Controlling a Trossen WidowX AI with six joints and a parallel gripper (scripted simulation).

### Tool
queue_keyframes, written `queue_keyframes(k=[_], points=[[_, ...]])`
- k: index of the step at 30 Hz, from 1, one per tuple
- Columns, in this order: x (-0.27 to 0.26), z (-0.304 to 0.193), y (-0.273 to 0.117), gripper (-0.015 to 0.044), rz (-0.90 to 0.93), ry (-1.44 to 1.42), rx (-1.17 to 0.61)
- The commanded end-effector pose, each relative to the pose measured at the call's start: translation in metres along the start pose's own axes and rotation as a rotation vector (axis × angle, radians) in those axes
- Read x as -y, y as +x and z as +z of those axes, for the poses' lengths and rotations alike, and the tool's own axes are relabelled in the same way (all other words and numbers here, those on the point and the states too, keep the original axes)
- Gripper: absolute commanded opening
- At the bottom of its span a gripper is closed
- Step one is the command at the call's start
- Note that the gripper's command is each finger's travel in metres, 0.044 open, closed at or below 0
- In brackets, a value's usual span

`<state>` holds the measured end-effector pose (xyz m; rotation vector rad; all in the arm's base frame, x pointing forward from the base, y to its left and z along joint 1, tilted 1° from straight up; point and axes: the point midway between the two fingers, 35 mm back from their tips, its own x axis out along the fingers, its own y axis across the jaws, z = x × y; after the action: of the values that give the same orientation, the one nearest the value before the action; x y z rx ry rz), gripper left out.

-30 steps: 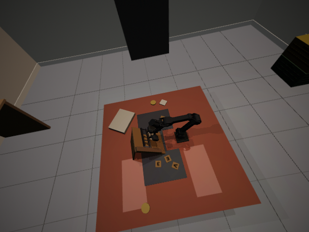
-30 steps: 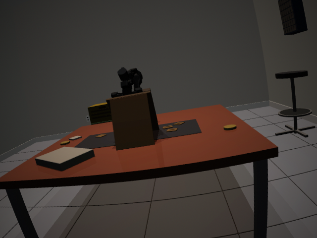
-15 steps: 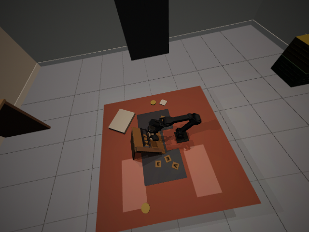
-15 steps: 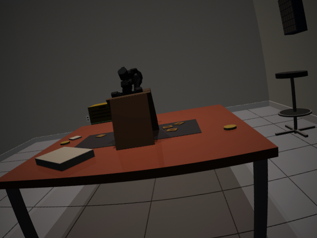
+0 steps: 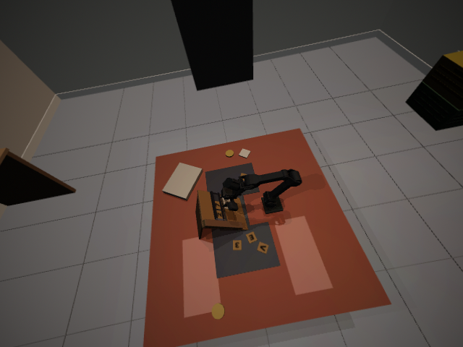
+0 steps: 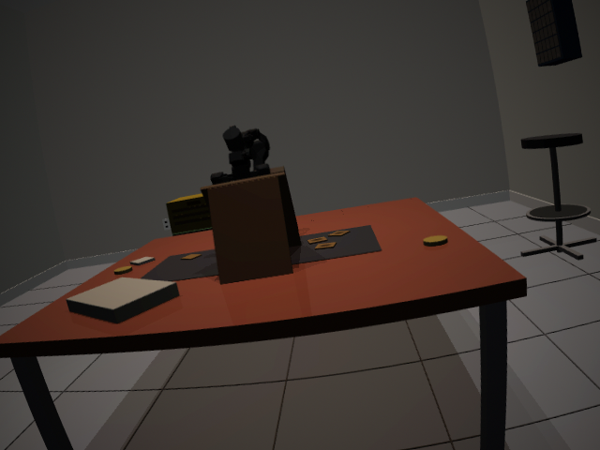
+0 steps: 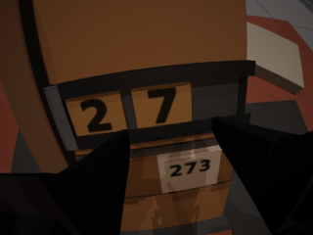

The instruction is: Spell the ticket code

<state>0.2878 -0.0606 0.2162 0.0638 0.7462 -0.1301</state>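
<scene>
Wrist view, left to right: 2 tile (image 5: 218, 215) (image 7: 93, 114) by the stop end, 7 tile (image 5: 218, 204) (image 7: 161, 104) next, then a vacant slot toward the right end, which I take as the open one. The rail (image 7: 147, 73) runs crosswise below the upper board face; the ticket (image 7: 190, 168) under it says 273. Fingers (image 5: 228, 203) (image 6: 240, 176) apart, nothing clamped, 1 tip either side of the 7 tile in view; contact can't be told. 3 loose tiles (image 5: 251, 237) (image 6: 317, 240) lie on the desk mat past the stop-end side; 1 more tile (image 5: 243, 174) (image 6: 190, 256) lies on the open-end side, glyph hidden. Next is probably the 3; which loose tile it is, unsure. Likely back off without dragging the 7.
</scene>
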Motion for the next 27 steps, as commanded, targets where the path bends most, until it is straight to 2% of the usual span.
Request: queue_keyframes(k=[1,3,14,24,27], points=[[0.0000,0.0027,-0.0019,0.0295,-0.001,-0.001,0.005],[0.0000,0.0029,-0.0020,0.0295,-0.001,-0.001,0.005],[-0.0001,0.0004,-0.0004,0.0006,0.000,0.000,0.000],[-0.0001,0.0004,-0.0004,0.0000,0.000,0.000,0.000],[0.0030,0.0044,0.0010,0.0000,-0.006,-0.002,-0.054]])
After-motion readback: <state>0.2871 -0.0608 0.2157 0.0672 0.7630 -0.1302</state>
